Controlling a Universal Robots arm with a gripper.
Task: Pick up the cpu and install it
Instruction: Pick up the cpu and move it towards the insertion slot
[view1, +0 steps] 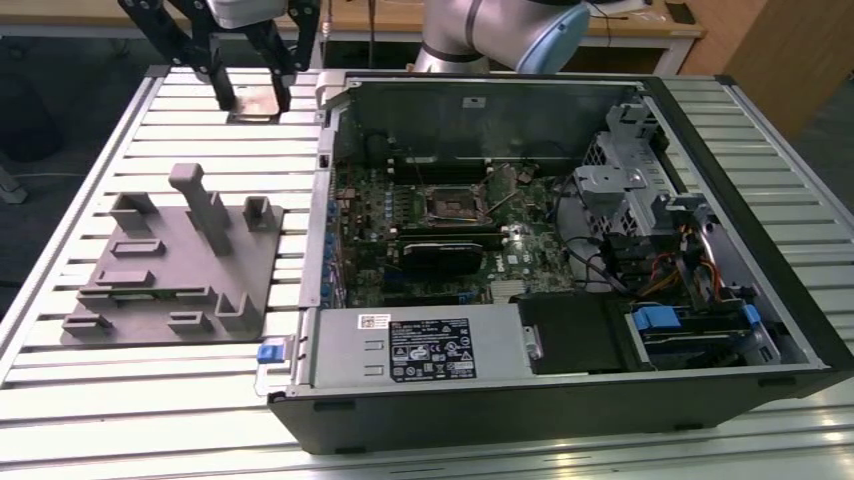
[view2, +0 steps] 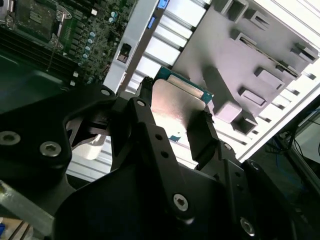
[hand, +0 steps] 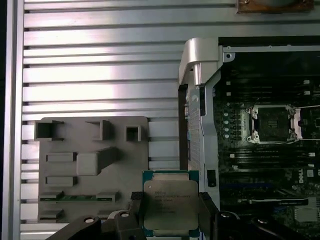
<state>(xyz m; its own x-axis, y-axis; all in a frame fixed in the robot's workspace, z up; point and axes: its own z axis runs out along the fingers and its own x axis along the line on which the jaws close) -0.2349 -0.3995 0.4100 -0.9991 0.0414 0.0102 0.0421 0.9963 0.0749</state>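
Observation:
The cpu (hand: 170, 200), a flat square chip with a pale metal top and a green rim, sits between the black fingers of my gripper (hand: 171, 207), which is shut on its two sides. In the second wrist view the cpu (view2: 177, 102) shows from above inside the gripper (view2: 175, 107). In the exterior view the gripper (view1: 254, 98) hangs over the slatted table at the far left, beside the case's back corner, with the cpu (view1: 254, 112) at its tips. The open socket (view1: 454, 203) (hand: 272, 123) lies on the motherboard, well apart from the gripper.
A grey holder plate (view1: 174, 260) (hand: 92, 165) with raised blocks lies on the slatted table at the exterior view's left. The open computer case (view1: 747, 150) takes up the middle and right, with its power supply (view1: 420, 345) in front. A brown-edged plate (hand: 272, 5) lies on the table.

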